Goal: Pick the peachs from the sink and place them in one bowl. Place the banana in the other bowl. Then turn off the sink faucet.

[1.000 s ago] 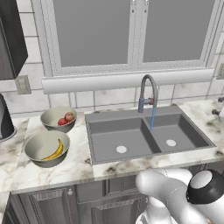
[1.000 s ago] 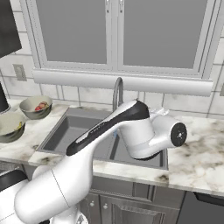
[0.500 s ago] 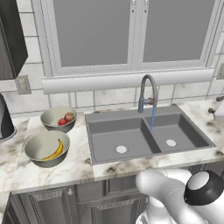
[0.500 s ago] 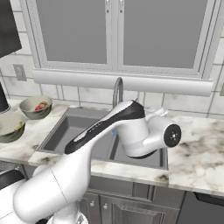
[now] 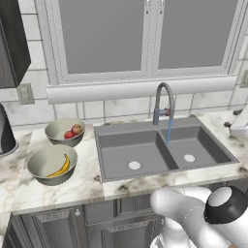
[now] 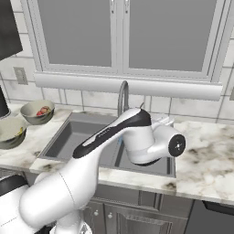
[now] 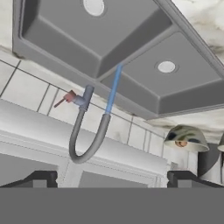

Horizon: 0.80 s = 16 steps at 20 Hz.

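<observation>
Two peachs (image 5: pixel 73 131) lie in the smaller far bowl (image 5: pixel 57 129) left of the sink (image 5: pixel 116 151). The banana (image 5: pixel 61 167) rests in the wider near bowl (image 5: pixel 42 160). The faucet (image 5: pixel 163 100) stands behind the divider between the basins, and a thin blue stream (image 5: pixel 168 131) falls from its spout. In the hand view, rolled upside down, the faucet (image 7: pixel 89 133) with its small red-tipped side handle (image 7: pixel 69 97) lies ahead of my gripper (image 7: pixel 111 179). The gripper is open, its tips wide apart with nothing between them. My forearm and hand (image 6: pixel 151 141) hang over the sink's right side.
Marble counter (image 5: pixel 58 193) runs along both sides of the sink. A dark appliance (image 5: pixel 5 133) stands at the far left, under a dark wall cabinet (image 5: pixel 12 43). A window with a white sill (image 5: pixel 140 89) sits behind the faucet, and a wall outlet (image 5: pixel 25 93) is at left.
In the right base view my hand has drifted a little to the left and lower, toward the faucet. Bowls, fruit and the water stream stay as they were.
</observation>
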Tool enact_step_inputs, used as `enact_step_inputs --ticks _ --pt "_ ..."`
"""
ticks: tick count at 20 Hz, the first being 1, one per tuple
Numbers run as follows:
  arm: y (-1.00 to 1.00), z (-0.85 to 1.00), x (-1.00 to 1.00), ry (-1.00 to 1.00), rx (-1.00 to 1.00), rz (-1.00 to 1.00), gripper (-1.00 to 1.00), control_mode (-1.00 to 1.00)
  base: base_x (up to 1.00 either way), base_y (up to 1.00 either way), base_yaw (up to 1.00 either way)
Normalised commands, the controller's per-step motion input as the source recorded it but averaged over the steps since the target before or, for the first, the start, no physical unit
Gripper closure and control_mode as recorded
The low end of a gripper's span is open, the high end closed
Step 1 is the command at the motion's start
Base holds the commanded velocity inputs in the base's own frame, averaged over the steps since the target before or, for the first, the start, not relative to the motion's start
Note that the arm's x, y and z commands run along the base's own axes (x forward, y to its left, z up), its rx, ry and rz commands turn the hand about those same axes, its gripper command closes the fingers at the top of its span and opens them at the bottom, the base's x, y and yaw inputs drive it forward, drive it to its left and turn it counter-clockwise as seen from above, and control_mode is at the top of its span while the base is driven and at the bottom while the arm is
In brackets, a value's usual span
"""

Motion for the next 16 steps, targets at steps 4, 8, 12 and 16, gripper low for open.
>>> enact_step_inputs --ticks 4,8,12,16 --pt "0.00 -0.11 0.30 0.00 0.01 0.00 -1.00 -1.00 0.00 0.00 0.00" --pt "0.00 -0.17 0.38 0.00 0.01 0.00 -1.00 -1.00 0.00 0.00 0.00" --pt "0.00 -0.13 0.33 0.00 0.02 0.00 -1.00 -1.00 0.00 0.00 0.00" --pt "0.00 -0.12 0.36 0.00 0.04 0.00 -1.00 -1.00 0.00 0.00 0.00"
